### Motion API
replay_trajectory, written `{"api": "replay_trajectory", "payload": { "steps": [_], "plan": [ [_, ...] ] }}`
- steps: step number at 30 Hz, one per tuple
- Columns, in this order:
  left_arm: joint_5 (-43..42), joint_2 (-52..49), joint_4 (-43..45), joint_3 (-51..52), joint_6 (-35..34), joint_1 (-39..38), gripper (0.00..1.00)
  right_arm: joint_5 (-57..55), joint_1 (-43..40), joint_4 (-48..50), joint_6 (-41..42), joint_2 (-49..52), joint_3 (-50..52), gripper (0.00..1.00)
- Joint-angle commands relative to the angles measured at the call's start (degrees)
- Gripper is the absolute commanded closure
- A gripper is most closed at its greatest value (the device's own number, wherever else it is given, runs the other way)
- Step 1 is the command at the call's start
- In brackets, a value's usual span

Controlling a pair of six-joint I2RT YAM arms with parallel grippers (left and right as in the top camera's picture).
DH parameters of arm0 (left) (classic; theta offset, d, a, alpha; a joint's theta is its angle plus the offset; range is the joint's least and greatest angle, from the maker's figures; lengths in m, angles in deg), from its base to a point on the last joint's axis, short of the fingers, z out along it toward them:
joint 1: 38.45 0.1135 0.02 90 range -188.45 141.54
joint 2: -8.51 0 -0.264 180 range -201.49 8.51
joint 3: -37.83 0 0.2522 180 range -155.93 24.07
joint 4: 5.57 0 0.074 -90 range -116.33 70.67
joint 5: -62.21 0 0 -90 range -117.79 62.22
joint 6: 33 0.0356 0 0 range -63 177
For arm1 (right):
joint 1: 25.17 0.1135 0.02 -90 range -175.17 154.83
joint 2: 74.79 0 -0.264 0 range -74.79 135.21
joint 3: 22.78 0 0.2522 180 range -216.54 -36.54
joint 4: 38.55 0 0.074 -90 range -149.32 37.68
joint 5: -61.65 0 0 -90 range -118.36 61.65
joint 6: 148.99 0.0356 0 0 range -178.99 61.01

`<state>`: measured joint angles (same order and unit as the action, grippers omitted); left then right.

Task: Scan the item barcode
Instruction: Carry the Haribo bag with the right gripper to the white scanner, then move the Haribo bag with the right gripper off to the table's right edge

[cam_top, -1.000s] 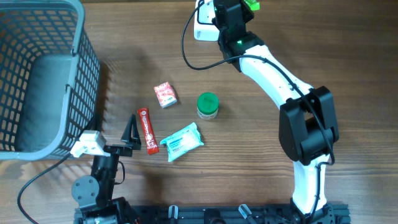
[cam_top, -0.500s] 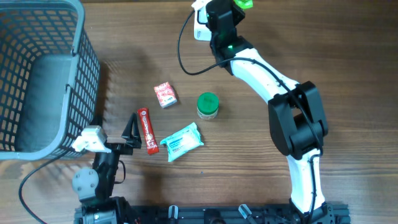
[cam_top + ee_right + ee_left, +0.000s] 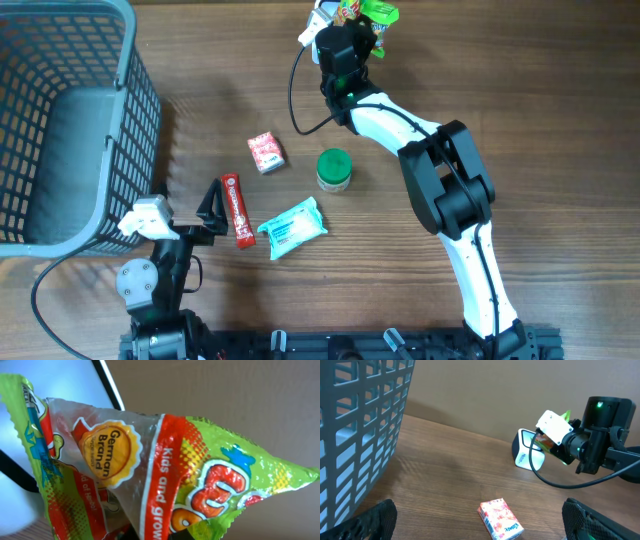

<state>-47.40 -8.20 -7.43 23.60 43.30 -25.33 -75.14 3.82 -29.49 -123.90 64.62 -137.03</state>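
Right gripper: clamped tight on the candy bag, now swung further left, just beside the white scanner.
Left gripper: still spread wide, empty, beside red tube.

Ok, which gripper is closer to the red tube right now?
Left. The left gripper is open, close beside the red tube, just left of it in the overhead view. The right gripper is far away at the top of that view, shut on the candy bag.

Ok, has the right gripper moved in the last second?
Yes. The right gripper, shut on the snack packet, has swung left toward the white scanner, now almost straight beyond the green-lidded jar.
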Motion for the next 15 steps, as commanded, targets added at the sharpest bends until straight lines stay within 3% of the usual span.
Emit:
{"api": "replay_trajectory", "payload": {
  "steps": [1, 15],
  "plan": [
    [-0.1, -0.2, 0.3, 0.1, -0.3, -0.2, 0.0, -4.0, -0.2, 2.5, -4.9, -0.4, -1.5, 0.96],
    [-0.1, -0.2, -3.0, 0.1, -0.3, -0.2, 0.0, -2.0, -0.7, 8.6, -5.3, 1.7, -1.5, 0.96]
  ]
}}
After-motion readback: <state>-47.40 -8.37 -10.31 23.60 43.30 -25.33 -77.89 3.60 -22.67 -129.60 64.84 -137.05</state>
